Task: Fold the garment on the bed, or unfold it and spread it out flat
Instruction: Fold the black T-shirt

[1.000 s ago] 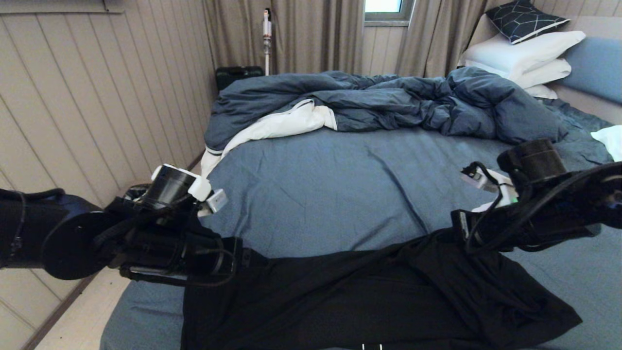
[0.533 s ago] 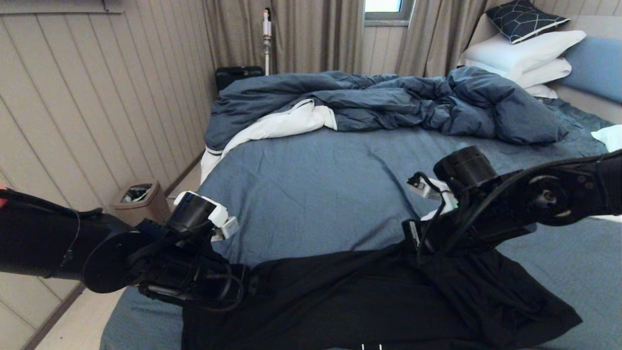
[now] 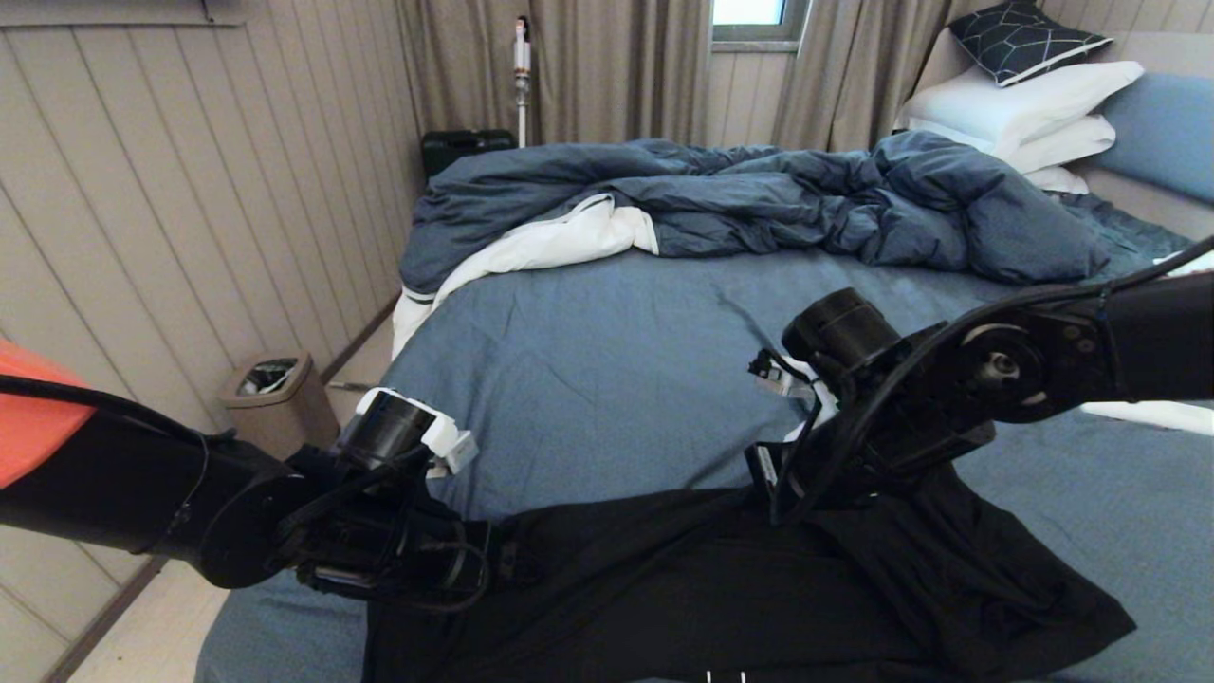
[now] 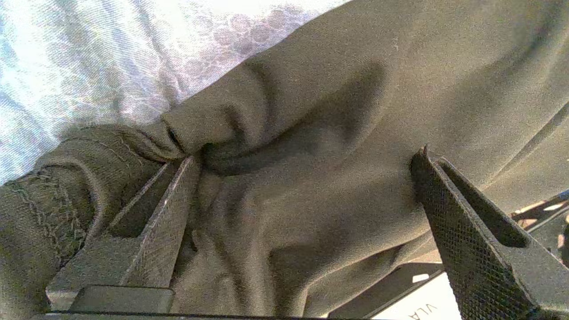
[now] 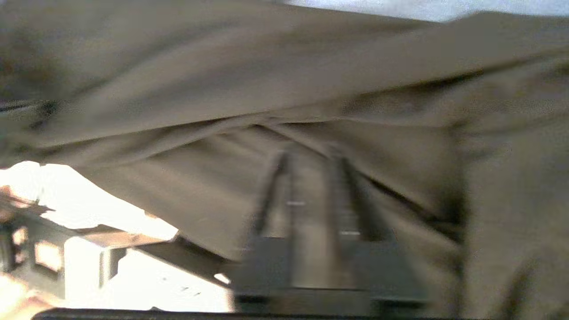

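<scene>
The garment (image 3: 721,588) is being spread along the near edge of the bed (image 3: 607,379), its long axis running side to side — from the bed's near left corner toward the right, where a loose flap is trailing off. At its left end the left gripper (image 4: 306,186) is being held with jaws wide apart, loose folds lying between the fingers (image 4: 173,213) but not pinched, the stitched hem outside them. Farther right, near the cloth's far edge at mid-length, the right gripper (image 5: 311,195) is being pressed into the fabric; its narrow gap is blurred, so whether cloth is being gripped cannot be told. The rumpled right flap is judged nearer the right arm — the likelier one for flattening it.
</scene>
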Robot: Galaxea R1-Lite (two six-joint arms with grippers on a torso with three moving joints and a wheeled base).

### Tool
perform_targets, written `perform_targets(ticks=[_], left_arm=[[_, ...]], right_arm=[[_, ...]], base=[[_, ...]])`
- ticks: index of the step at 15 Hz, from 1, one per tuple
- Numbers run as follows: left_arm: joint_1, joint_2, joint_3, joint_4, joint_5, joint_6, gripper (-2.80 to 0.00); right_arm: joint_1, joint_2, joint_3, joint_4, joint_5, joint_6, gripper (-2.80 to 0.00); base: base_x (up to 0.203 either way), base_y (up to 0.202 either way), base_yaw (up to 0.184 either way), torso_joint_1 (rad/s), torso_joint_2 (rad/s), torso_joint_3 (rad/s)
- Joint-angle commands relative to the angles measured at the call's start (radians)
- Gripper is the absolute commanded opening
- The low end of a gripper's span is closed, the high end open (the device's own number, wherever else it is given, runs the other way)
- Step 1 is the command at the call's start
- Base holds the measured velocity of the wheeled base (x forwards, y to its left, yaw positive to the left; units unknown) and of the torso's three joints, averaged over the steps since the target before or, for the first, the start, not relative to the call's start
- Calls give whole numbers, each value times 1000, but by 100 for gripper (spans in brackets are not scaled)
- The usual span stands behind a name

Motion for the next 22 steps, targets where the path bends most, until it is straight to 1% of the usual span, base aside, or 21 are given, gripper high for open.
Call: perform_targets(ticks=[1,6,7,12,16,18,19,22], left_arm=[[0,10,1,0,-1,-3,0],[0,2,5,0,-2,-5,0],[0,4,5,0,-2,-5,0],[0,7,5,0,-2,-5,0],[0,9,5,-1,-2,-5,0],[0,6,5,-1,-2,-5,0],[0,3,7,-1,-2,-5,0],[0,9,5,-1,-4,-6,0]], right_arm=[[0,-6,2,10,-3,2,0],[-13,-4,24,25,-35,7,0],[-13,4,25,27,-37,7,-280],[-14,14,42,25,-40,17,-280],[-15,18,46,23,-67,17,-280],[-10,11,51,21,-138,19,-280],[-9,14,51,19,-156,19,-280],[-9,40,41,17,-155,27,-280]], base=[[0,0,0,0,0,0],[0,0,0,0,0,0],[0,0,0,0,0,0],[0,0,0,0,0,0],[0,0,0,0,0,0],[0,0,0,0,0,0],[0,0,0,0,0,0],[0,0,0,0,0,0]])
